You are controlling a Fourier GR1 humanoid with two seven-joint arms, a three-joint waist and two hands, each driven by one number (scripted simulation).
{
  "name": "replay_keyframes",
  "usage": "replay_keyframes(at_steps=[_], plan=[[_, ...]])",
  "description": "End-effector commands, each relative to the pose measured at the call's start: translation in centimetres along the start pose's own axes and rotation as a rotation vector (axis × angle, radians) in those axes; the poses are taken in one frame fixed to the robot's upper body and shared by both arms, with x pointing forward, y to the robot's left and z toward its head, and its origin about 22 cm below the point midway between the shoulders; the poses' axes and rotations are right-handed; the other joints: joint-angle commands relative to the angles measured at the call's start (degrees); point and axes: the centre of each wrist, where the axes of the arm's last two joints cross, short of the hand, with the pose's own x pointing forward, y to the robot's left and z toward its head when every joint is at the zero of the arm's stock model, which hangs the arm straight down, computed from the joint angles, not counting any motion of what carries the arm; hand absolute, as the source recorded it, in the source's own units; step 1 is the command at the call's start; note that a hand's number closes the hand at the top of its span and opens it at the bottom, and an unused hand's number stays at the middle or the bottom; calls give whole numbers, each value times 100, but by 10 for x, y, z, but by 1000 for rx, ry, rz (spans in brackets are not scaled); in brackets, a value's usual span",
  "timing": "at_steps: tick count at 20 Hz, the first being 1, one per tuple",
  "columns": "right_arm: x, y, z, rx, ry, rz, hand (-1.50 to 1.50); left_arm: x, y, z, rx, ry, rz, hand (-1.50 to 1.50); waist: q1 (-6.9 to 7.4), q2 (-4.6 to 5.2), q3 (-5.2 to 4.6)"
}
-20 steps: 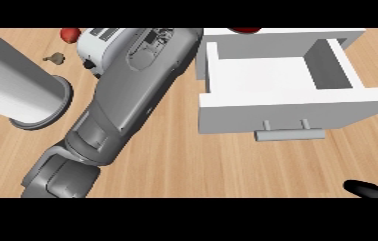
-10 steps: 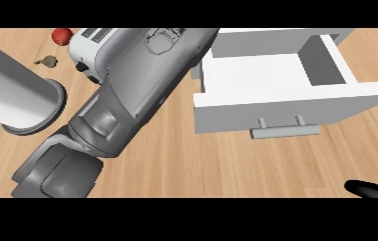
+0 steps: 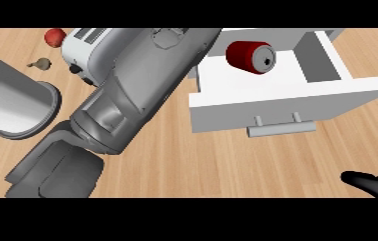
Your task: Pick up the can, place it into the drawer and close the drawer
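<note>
Only a black tip of the right hand (image 3: 362, 181) shows at the lower right corner; whether it is spread or curled cannot be told. The grey left forearm (image 3: 140, 85) slants up beside the open white drawer (image 3: 266, 110), where the red can (image 3: 249, 56) is dropping in, tipped on its side
</note>
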Motion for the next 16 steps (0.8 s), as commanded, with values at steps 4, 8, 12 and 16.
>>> replay_keyframes(at_steps=[4,8,12,16], plan=[[11,3,5,43,-50,73,-150,-7,-1,0,65,-3,-12,-150,-148,-3,2],[7,6,-11,89,-91,148,-150,3,0,-3,79,-22,41,-150,-52,45,0],[9,18,-17,126,-172,251,-150,-1,1,-3,86,-13,69,-150,-53,64,0],[9,27,-32,160,-196,389,-150,-3,1,-3,87,-7,100,-150,-28,64,-4]])
